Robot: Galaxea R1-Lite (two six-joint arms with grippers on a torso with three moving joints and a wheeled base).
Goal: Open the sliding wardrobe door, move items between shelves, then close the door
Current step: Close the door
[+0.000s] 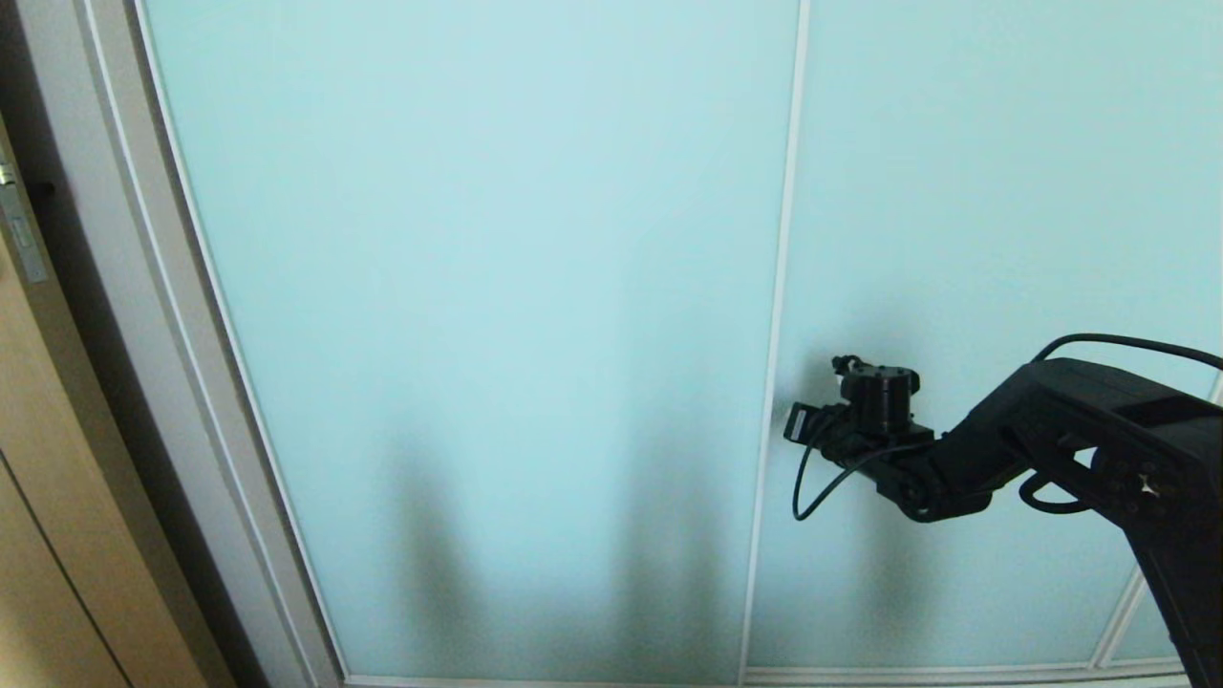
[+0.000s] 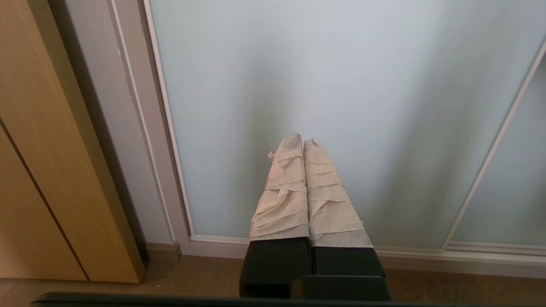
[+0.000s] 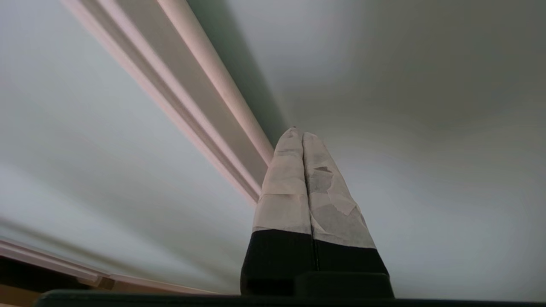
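The sliding wardrobe door (image 1: 497,287) is a pale aqua frosted-glass panel and stands closed, so the items and the shelves are hidden behind it. A thin white frame strip (image 1: 776,315) runs upright between this panel and the one to its right. My right gripper (image 1: 795,420) reaches in from the right, and its tips rest at that strip. The right wrist view shows this gripper (image 3: 302,133) shut and empty, its taped fingertips against the glass beside the strip (image 3: 204,98). My left gripper (image 2: 303,138) is shut and empty, held low and pointing at the bottom of the door (image 2: 341,85).
A light wooden door (image 1: 38,478) stands at the far left beside the wardrobe's white outer frame (image 1: 143,287). The bottom rail (image 1: 860,674) runs along the foot of the panels. Wooden floor (image 2: 128,277) lies below the left gripper.
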